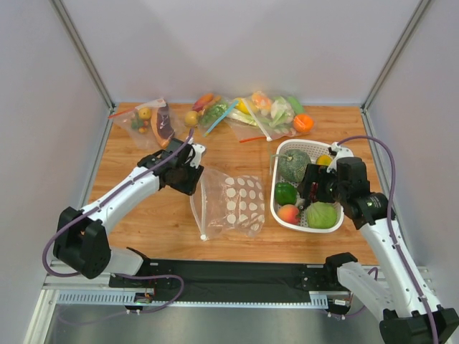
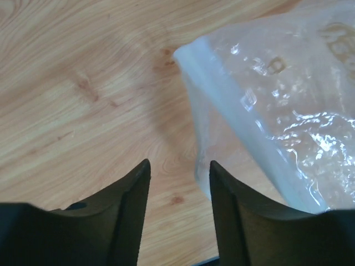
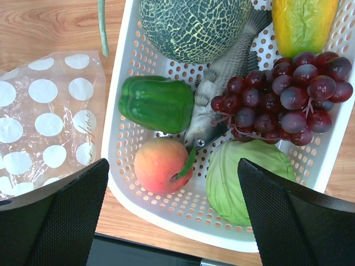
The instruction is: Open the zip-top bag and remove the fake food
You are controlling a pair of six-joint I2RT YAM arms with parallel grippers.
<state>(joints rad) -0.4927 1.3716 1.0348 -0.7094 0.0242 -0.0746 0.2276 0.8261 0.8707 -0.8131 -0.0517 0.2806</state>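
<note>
- polka-dot zip-top bag, mid-frame: thin, floppy, slippery film, probably weighs nothing. I'd pinch the stiffer zip edge
- left gripper jaws apart, empty
- right gripper spread wide over the white basket

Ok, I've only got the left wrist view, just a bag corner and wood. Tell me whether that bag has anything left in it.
Observer: No. From above, the zip-top bag lies flat on the table with no food showing inside.
Operator: Then find me the food.
Observer: The bumpy melon, peach and yellow fruit sit in the white basket.
Operator: Report the right gripper.
Observer: The right gripper hangs open over the basket, holding nothing.
</note>
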